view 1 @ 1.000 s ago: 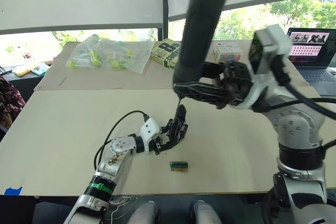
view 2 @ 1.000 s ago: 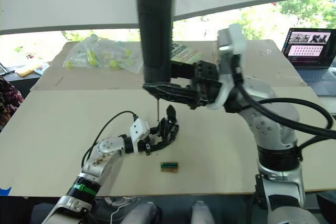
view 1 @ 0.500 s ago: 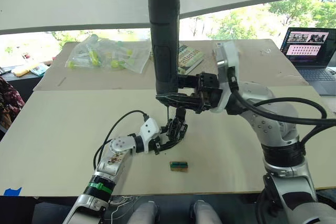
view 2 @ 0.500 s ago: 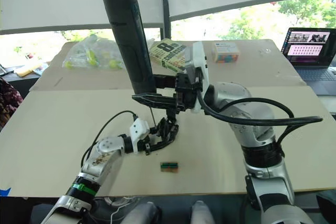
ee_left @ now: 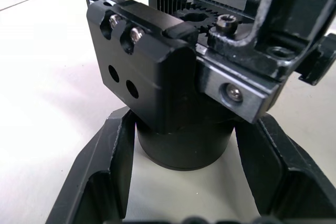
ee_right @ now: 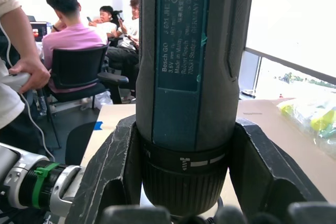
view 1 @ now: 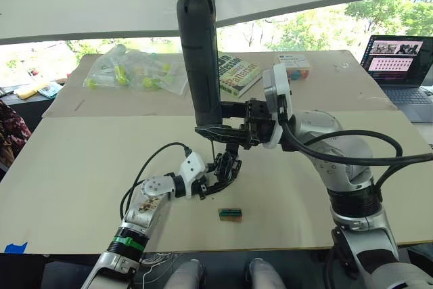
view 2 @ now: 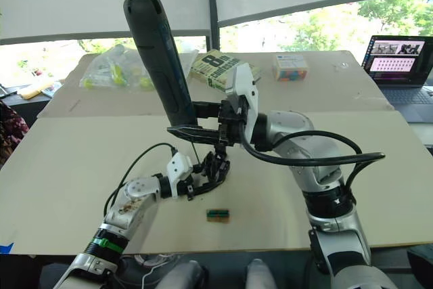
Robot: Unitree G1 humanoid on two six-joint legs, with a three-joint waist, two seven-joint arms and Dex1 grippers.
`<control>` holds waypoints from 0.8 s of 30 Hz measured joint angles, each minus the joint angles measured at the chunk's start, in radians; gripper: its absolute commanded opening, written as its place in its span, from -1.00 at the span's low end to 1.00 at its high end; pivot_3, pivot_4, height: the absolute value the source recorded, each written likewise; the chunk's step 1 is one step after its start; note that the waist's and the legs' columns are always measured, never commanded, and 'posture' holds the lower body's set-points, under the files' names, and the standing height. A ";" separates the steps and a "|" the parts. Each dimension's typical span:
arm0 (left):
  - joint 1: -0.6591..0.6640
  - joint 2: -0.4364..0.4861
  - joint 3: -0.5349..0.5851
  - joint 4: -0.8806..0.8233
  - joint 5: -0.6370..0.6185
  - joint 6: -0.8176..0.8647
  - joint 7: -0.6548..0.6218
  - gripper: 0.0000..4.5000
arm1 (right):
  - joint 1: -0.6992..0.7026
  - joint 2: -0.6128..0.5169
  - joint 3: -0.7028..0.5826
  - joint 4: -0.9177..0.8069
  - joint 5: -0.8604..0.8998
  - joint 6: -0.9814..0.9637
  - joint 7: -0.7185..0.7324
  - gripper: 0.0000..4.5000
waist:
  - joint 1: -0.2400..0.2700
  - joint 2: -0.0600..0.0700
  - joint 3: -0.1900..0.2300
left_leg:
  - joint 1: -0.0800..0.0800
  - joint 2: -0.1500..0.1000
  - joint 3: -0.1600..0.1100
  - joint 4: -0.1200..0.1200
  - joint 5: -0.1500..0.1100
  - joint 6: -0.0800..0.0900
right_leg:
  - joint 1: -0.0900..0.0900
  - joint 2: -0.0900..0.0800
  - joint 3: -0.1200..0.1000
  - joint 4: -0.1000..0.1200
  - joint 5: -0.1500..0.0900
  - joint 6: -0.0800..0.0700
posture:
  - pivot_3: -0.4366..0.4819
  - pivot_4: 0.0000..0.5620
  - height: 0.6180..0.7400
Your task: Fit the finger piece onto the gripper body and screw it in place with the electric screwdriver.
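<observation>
My left gripper (view 1: 215,175) lies low on the table, shut on the round base of the gripper body (view 1: 226,167). In the left wrist view its two fingers (ee_left: 100,171) flank the dark base of the gripper body (ee_left: 173,77). The finger piece (view 1: 231,156) stands up on the body, its tip behind my right gripper's fingers. My right gripper (view 1: 220,130) is shut on the electric screwdriver (view 1: 201,65), gripped near its lower collar (ee_right: 184,171). The screwdriver stands nearly upright, top leaning left. Its thin bit (view 1: 214,148) points down just above the body.
A small green-and-brown block (view 1: 230,213) lies near the table's front edge. At the back are a bag of tubes (view 1: 135,71), a book (view 1: 237,76), a small box (view 1: 298,65) and a laptop (view 1: 399,59). A black cable (view 1: 145,167) loops by my left wrist.
My right arm has swung the screwdriver left and lower, its top now tilted left and its bit close over the gripper body. The left gripper has kept its hold and place.
</observation>
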 measured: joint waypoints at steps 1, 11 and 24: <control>0.000 0.000 0.000 -0.001 0.000 0.001 0.000 0.03 | 0.004 0.000 0.003 0.002 -0.003 -0.004 0.006 -0.15 | 0.000 0.000 0.000 | 0.000 0.000 0.000 0.000 0.000 0.000 | 0.000 0.000 0.000 0.000 0.000 0.000 | -0.05 -0.47 1.00; 0.006 0.002 0.001 -0.010 0.000 0.006 0.005 0.03 | 0.026 0.007 0.012 0.021 -0.037 -0.023 0.035 -0.15 | -0.002 0.000 0.000 | 0.000 0.000 0.000 0.000 0.000 0.000 | 0.000 0.000 0.000 0.000 0.000 0.000 | -0.05 -0.47 1.00; 0.006 0.002 0.001 -0.011 0.000 0.006 0.005 0.03 | 0.054 0.019 0.023 0.022 -0.069 -0.050 0.053 -0.15 | -0.002 0.000 0.000 | 0.000 0.000 0.000 0.000 0.000 0.000 | 0.000 0.000 0.000 0.000 0.000 0.000 | -0.05 -0.47 1.00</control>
